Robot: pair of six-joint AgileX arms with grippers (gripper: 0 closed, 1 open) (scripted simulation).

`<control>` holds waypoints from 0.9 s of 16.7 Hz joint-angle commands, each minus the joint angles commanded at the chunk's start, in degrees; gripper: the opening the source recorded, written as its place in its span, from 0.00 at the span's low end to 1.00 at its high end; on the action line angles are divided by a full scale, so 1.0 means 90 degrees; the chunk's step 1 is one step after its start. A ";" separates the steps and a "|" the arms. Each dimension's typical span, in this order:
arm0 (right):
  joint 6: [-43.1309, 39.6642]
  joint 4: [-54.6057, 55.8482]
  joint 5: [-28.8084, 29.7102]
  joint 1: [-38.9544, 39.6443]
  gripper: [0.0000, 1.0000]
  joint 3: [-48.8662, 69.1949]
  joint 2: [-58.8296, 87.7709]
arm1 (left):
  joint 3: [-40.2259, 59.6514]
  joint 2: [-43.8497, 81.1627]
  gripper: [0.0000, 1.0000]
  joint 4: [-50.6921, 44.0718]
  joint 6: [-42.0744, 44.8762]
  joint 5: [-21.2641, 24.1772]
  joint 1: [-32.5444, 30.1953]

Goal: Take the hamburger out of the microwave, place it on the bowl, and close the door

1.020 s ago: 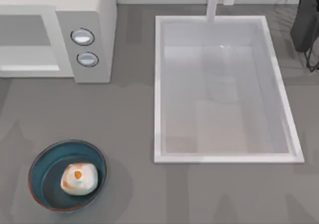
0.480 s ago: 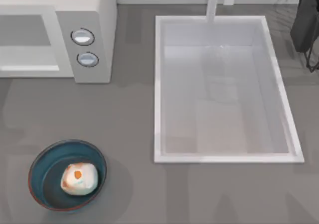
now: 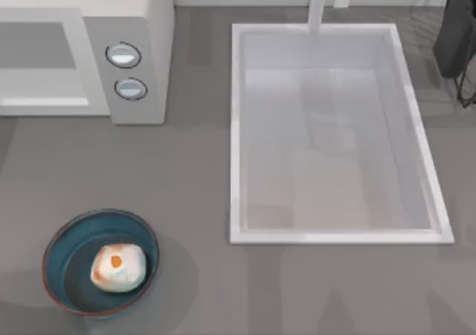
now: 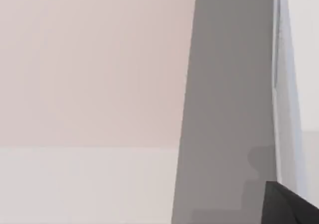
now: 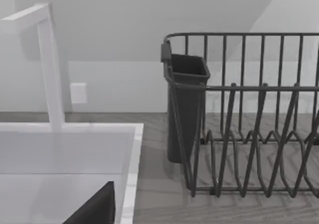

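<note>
The hamburger [image 3: 117,266] lies inside the teal bowl [image 3: 71,242] at the counter's front left, with nothing touching it. At the back left stands the microwave [image 3: 152,22], with two round knobs [image 3: 123,55] on its side panel. Its door is open, and its white-framed front sits back from that panel. A dark part of my left gripper [image 4: 291,206] shows at the edge of the left wrist view, close to a pale flat surface and a grey strip. A dark part of my right gripper [image 5: 94,209] hangs over the sink's rim, near the dish rack.
A large white sink [image 3: 236,134] with a faucet [image 3: 318,4] takes up the middle and right of the counter. At the back right stands a dark wire dish rack [image 5: 249,124] with a dark cutlery holder [image 5: 184,104]. Bare grey counter lies between bowl, microwave and sink.
Faint shadows on the counter's left side have shifted. The hamburger, bowl and microwave have not moved.
</note>
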 joint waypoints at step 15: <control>0.0000 0.0000 0.0000 0.0000 1.00 0.0000 0.0000 | 0.3607 0.3764 0.00 -0.3013 0.1942 0.0927 0.1151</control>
